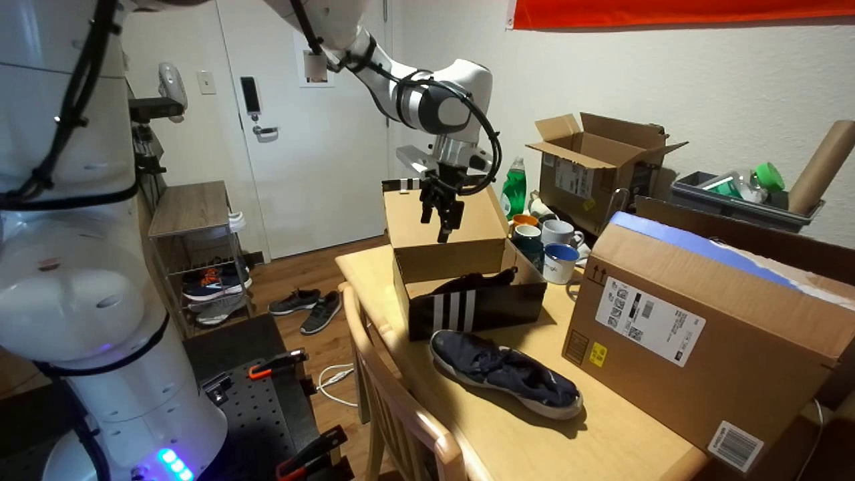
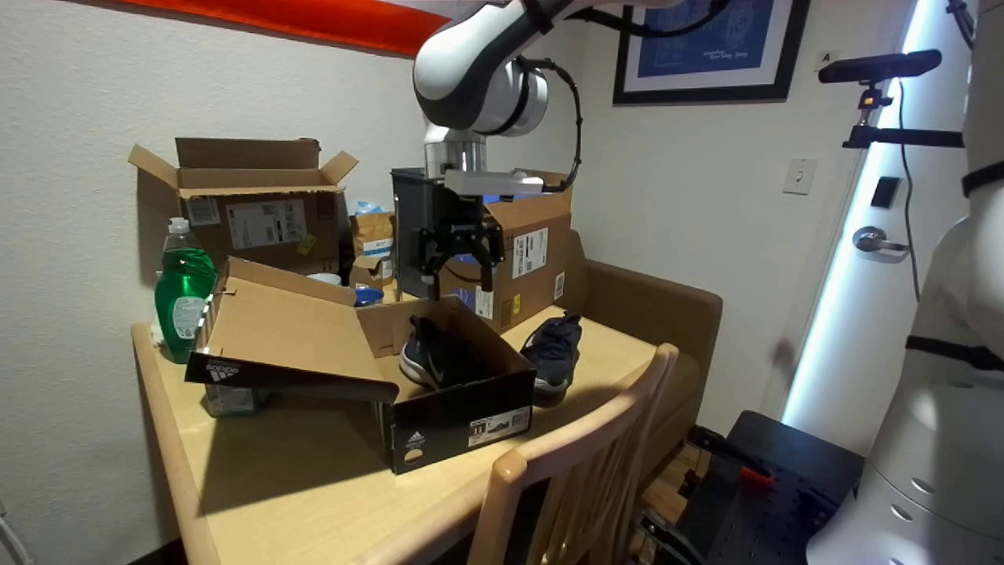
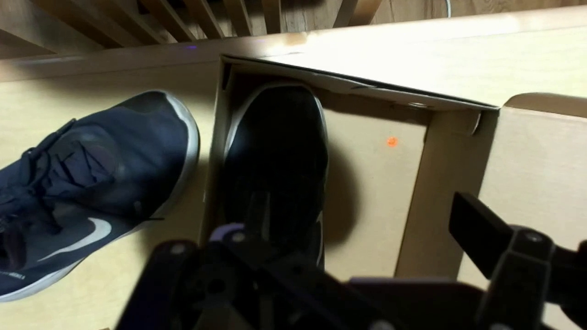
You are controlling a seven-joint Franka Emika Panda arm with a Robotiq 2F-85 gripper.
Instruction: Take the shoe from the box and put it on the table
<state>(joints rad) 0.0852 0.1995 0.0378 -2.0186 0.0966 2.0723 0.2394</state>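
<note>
The black fingers [image 3: 479, 236] of the white robot arm [image 1: 471, 80] are spread wide and hang above a low black cardboard shoebox with white stripes [image 1: 507, 308]. The shoebox stands on a light tan wooden surface [image 2: 298, 518], its tan-lined black lid [image 2: 290, 322] tilted open. A dark navy-black low sneaker with a white-edged sole [image 2: 439, 357] sits inside the shoebox, below the fingers and apart from them; in the wrist view it lies lengthwise close along a side panel, toe towards the slatted light-wood chair [image 2: 584, 430]. Whether it touches that panel cannot be told. A matching navy lace-up sneaker with a white swoosh [image 3: 105, 183] rests sole down on the surface, just outside the shoebox. Near it stands a large brown cardboard box with white labels [image 1: 721, 334]. Beyond the shoebox, in an exterior view, are a white mug with a blue inside [image 1: 558, 268] and, farther back, a clear bottle of green liquid [image 1: 514, 192]; a second brown cardboard box [image 2: 212, 245], flaps open, stands near the pale room wall [image 2: 78, 118].
</note>
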